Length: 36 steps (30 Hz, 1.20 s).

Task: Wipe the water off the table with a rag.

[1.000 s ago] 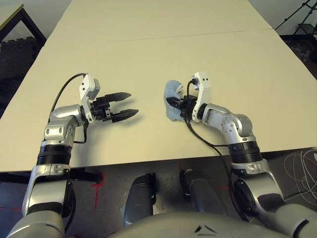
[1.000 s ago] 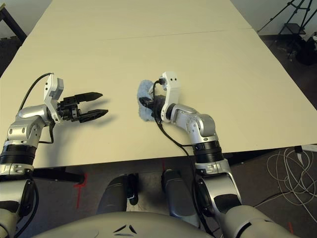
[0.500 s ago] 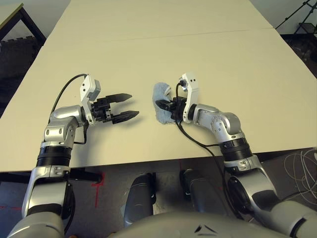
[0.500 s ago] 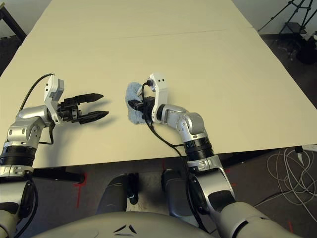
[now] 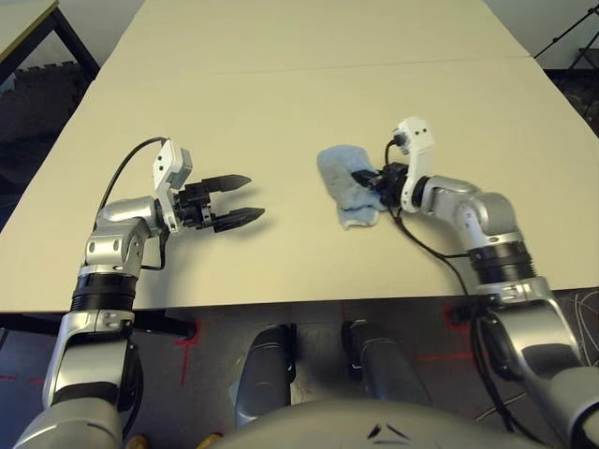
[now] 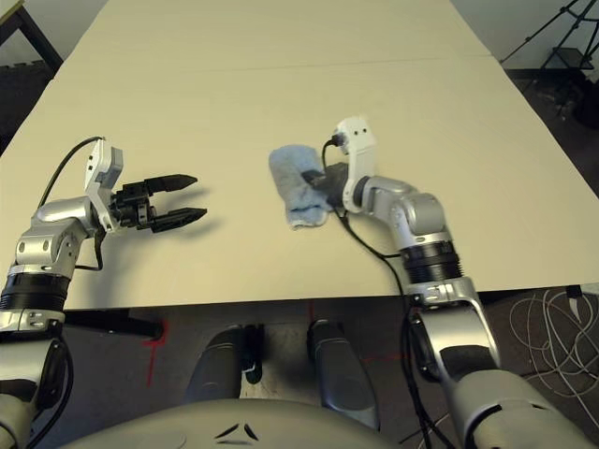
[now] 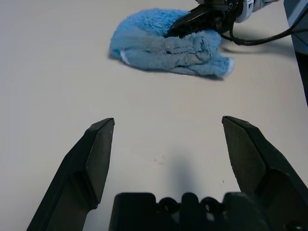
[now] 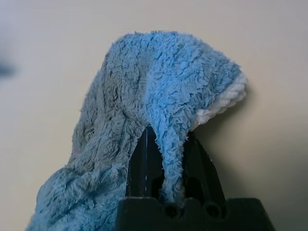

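The right gripper [image 5: 367, 178], pinched shut on the fluffy light-blue terry rag [image 5: 344, 180], has swept it rightward across the beige worktop [image 5: 281, 103]; wiping underway. The left gripper [image 5: 245, 196] hovers wide open, empty.

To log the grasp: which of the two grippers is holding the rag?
The right gripper: its fingers are shut on a fold of the blue rag. The left gripper is open, apart from the rag.

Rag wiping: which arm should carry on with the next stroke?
The right. Its gripper is already shut on the fluffy light blue terry rag, which lies bunched on the pale beige table. The left gripper hangs open and empty, well apart from the rag.
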Motion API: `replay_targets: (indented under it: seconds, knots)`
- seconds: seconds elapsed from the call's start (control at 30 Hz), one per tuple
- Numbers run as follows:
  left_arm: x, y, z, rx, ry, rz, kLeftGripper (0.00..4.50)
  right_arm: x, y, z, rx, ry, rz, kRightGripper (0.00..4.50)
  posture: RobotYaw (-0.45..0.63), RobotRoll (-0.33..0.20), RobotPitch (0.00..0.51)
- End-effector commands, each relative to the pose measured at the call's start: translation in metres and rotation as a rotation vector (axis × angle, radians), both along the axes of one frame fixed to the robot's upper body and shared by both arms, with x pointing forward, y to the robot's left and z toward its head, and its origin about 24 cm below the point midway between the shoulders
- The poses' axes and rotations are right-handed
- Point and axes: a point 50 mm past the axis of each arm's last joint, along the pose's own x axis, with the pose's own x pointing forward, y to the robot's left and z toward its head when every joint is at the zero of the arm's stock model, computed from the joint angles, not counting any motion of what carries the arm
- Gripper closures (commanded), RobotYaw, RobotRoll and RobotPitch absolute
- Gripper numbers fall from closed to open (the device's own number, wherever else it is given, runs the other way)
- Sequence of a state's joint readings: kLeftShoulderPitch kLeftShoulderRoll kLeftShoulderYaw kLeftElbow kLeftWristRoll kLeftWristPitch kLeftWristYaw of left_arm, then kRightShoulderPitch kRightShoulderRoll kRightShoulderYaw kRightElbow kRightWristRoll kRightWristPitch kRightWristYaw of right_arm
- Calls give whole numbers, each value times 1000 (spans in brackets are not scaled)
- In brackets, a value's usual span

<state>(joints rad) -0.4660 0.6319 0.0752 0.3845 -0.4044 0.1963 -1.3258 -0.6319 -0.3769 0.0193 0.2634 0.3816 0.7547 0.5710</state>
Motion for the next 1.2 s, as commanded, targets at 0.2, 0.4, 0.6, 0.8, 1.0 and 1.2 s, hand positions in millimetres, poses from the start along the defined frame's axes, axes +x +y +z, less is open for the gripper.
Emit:
replay_targets:
  seconds: [0.2,0.4,0.6,0.8,1.0,1.2]
  knots:
    - [4,-1,-3,10,7,-13,0,-5,-37,3,-39,-12,-82,4406,-237,0,144]
    - [7,-2,-3,8,6,-14,0,-4,-45,33,122,-75,-84,4406,-243,0,146]
    - [8,-2,-3,9,9,-17,0,-7,-73,92,205,-154,-84,4406,-260,0,149]
    - [10,-4,-4,5,10,-21,0,-7,-99,100,137,-166,-147,4406,-265,0,147]
    - [10,-5,-4,2,8,-22,0,-2,-120,73,54,-95,-223,4406,-257,0,147]
    - [9,-2,-3,6,7,-16,0,5,-142,51,-44,-84,-330,4406,-249,0,148]
